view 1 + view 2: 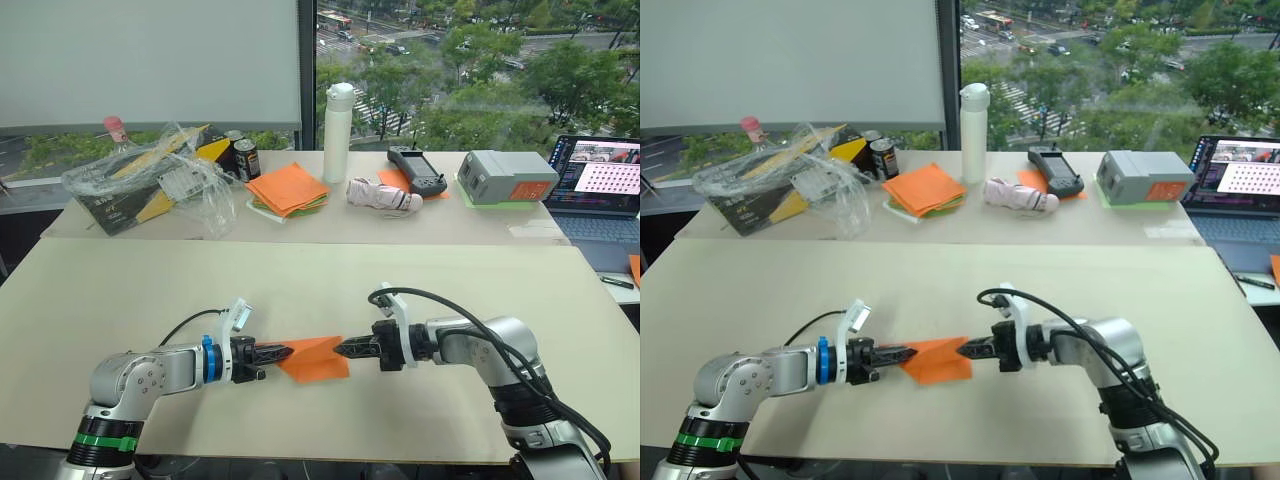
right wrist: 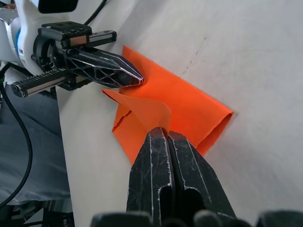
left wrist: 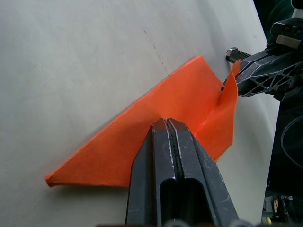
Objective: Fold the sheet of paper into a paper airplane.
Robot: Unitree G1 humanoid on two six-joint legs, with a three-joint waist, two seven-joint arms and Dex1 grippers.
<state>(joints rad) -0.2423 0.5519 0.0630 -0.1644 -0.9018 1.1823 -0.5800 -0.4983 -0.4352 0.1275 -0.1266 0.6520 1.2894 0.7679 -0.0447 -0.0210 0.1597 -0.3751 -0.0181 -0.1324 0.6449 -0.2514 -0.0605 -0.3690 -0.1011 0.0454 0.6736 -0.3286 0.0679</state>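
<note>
1. My left gripper (image 1: 285,352) lies low over the near table (image 1: 120,300), its two black fingers pressed together on the left side of the sheet of paper (image 1: 315,360).
2. My right gripper (image 1: 343,350) faces it from the other side, fingers likewise closed, pinching a raised flap of the same orange sheet.
3. The sheet sits between my two grippers, near the front edge of the table. It is already folded into a layered, roughly triangular shape, with one flap curling upward at my right fingertips (image 2: 161,137).
4. My two grippers point at each other, tips close together with the folded paper spanning the gap.
5. On the far table (image 1: 480,225) behind: a stack of orange and green sheets (image 1: 288,190), a tall white bottle (image 1: 339,132), a dark can (image 1: 246,159), a crumpled plastic bag (image 1: 160,180) over a black and yellow box, a black handheld controller (image 1: 417,170), a grey box (image 1: 503,177), and an open laptop (image 1: 605,185) at the right.
</note>
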